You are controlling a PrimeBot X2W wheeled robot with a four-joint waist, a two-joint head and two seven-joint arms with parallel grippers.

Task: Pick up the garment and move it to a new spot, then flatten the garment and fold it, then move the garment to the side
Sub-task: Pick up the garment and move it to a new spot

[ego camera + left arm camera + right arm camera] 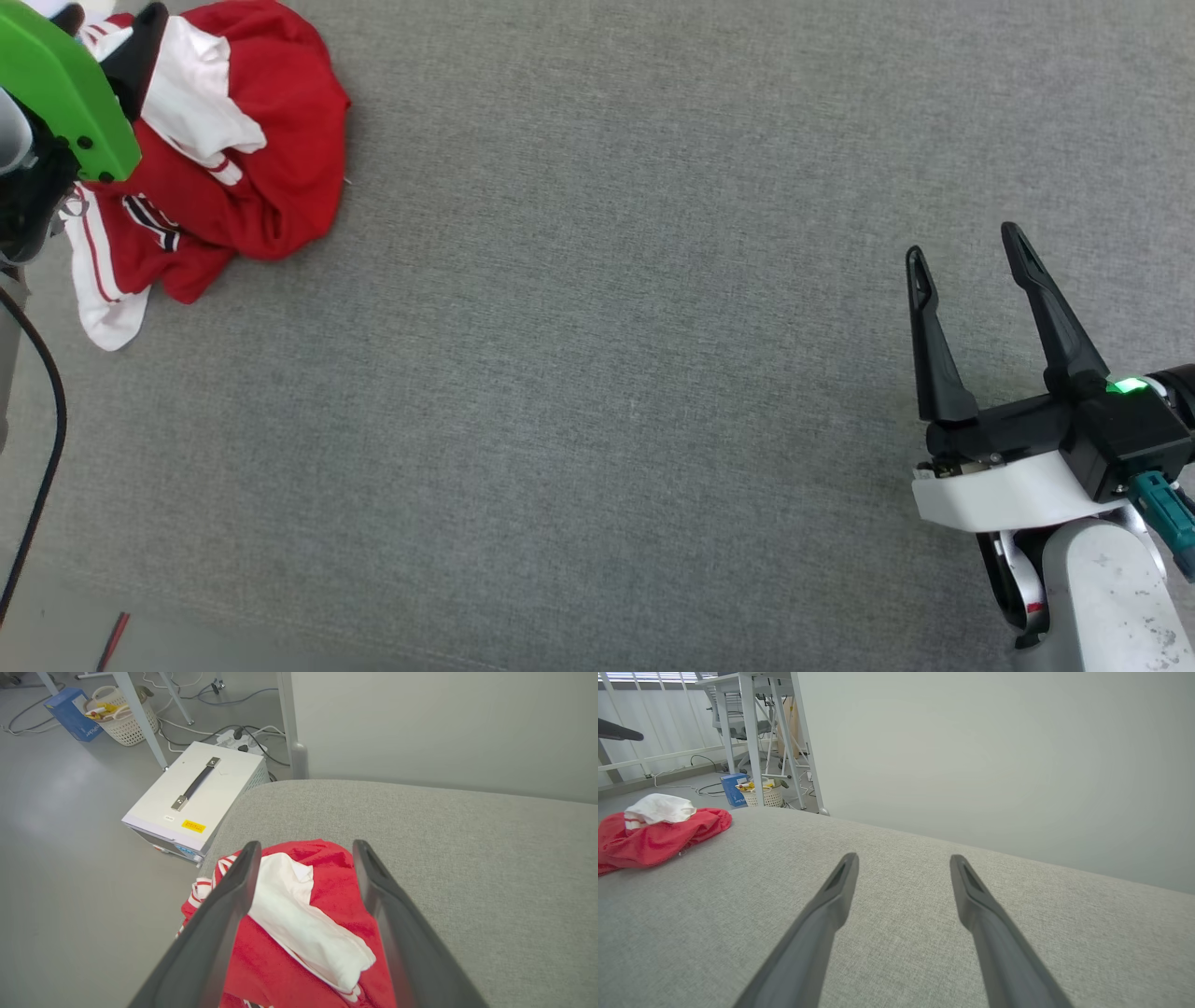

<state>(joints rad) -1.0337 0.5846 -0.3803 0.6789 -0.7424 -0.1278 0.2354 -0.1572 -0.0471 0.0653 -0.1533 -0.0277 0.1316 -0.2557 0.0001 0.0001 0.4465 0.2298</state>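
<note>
Left gripper [306,843]: fingers spread wide, nothing clamped, poised directly over the garment [336,891]. The tips do not touch the cloth.

The garment lies crumpled in a heap at a corner of the grey padded surface [597,373], with a white sleeve [299,919] uppermost. Expect light, limp cloth that sags and drags. Pinch a raised fold, preferably at the sleeve.

Right gripper [963,241]: released, empty, well apart from the garment, with bare surface between. Nothing obstructs.

Beyond the garment, past the surface edge, a white case [196,798] stands on the floor. Farther off are a basket [124,718] and a blue box [72,714]. Avoid dragging cloth over that edge.
</note>
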